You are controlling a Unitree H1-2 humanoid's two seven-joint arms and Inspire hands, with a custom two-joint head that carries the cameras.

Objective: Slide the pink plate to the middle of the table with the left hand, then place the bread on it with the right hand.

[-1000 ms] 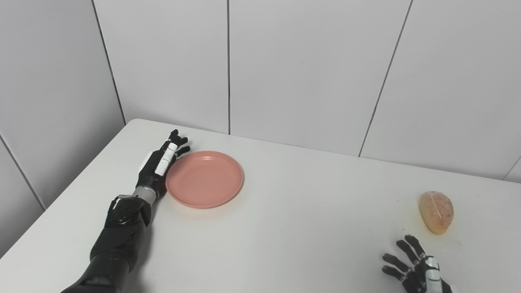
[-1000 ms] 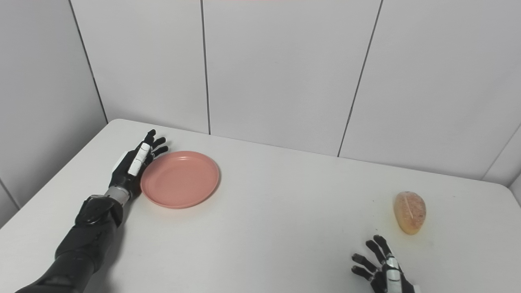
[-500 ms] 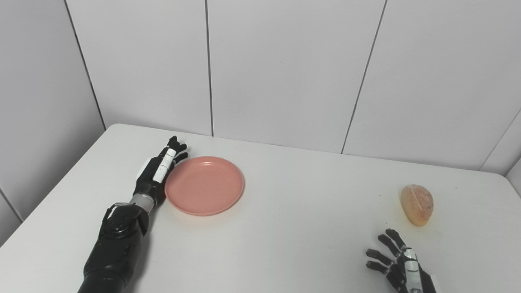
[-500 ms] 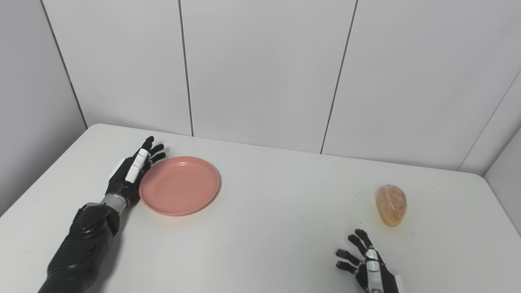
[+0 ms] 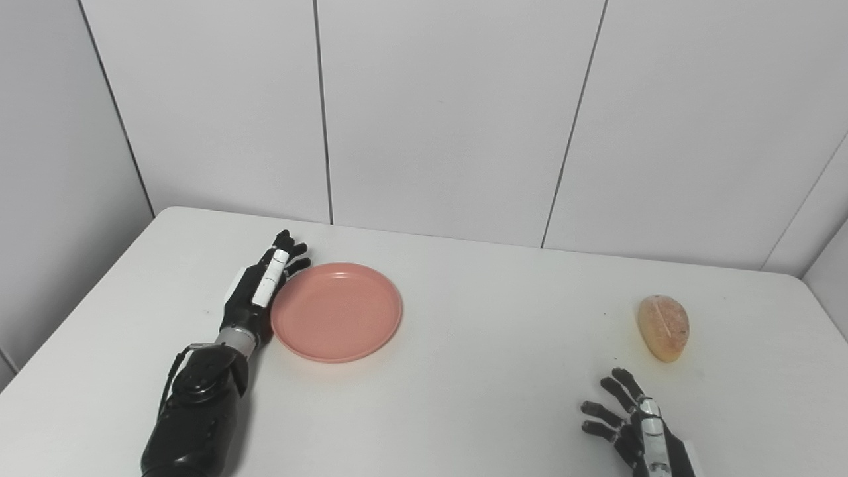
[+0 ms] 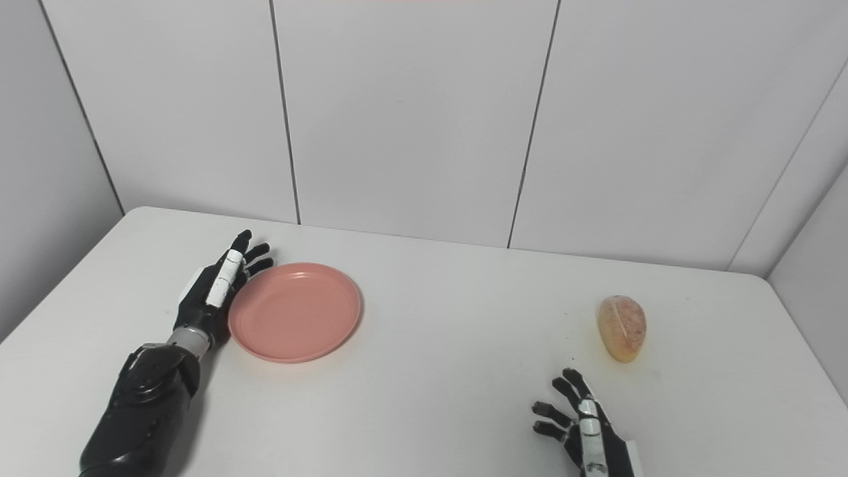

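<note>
— While we look over the white table [image 5: 464,371], what do we see, biggest thing first?

— After the table comes our pink plate [image 5: 336,311], lying flat on the left half, short of the middle, with nothing on it.

— And our arms?

— Our left hand [image 5: 257,291] lies edge-on along the plate's left rim, fingers straight and spread apart, gripping nothing. We cannot tell for sure whether it presses the rim or sits just beside it. Our right hand [image 5: 636,424] is low at the near right, its fingers [image 6: 570,384] spread apart and empty.

— Where is the bread [image 5: 663,327]?

— Smallest of all, it rests on the table at the far right, well apart from the plate and just beyond our right hand, untouched.
</note>
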